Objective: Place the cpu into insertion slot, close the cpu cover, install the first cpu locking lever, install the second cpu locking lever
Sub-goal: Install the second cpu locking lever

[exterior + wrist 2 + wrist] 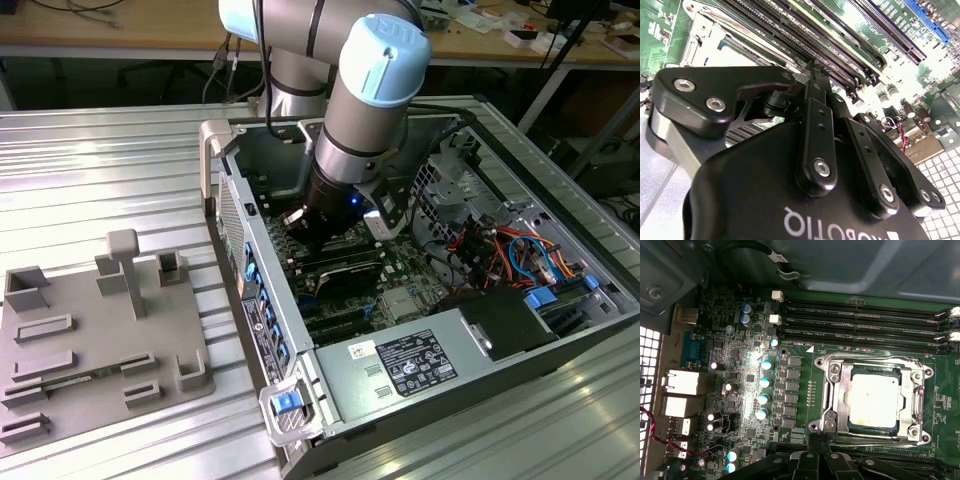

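In the exterior view the arm reaches down into the open computer case (420,330), its claw (318,240) low over the green board. In the second wrist view the claw (815,75) has its fingers (812,130) drawn narrow, tips together, holding nothing, with the long memory slots (840,45) just beyond them. In the first wrist view the chip (875,400) lies in its socket (836,405) just ahead of the claw, with the silver cover frame (916,401) lying around it.

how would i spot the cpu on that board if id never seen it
In the first wrist view, find the green motherboard and the long black memory slots across it. Beside them sits a square silver metal frame, the cpu cover. The cpu is the flat pale silver square in its window, unlike the small round capacitors nearby.
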Controlling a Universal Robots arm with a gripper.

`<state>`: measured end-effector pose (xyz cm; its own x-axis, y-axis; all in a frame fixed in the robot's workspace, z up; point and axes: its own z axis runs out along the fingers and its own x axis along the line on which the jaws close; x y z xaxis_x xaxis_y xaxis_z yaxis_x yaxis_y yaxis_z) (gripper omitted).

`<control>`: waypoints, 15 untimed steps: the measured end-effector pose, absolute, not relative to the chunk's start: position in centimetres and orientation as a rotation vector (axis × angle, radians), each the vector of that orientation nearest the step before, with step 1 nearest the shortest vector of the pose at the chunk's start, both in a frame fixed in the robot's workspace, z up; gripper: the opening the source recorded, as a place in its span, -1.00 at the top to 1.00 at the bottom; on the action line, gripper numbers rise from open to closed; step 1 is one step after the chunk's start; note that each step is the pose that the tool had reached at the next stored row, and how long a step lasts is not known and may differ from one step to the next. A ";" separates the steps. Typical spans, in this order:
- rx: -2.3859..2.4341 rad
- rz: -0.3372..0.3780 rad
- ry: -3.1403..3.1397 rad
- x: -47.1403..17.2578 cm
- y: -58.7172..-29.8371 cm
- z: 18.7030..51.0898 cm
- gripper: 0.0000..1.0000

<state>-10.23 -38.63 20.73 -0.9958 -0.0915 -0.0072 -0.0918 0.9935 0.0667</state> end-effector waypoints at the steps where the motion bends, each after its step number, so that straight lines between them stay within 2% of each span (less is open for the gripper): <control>1: -0.144 0.105 3.132 -10.2 -38.6 20.7 0.79; 15: -0.144 0.106 3.132 -10.2 -38.2 20.5 0.79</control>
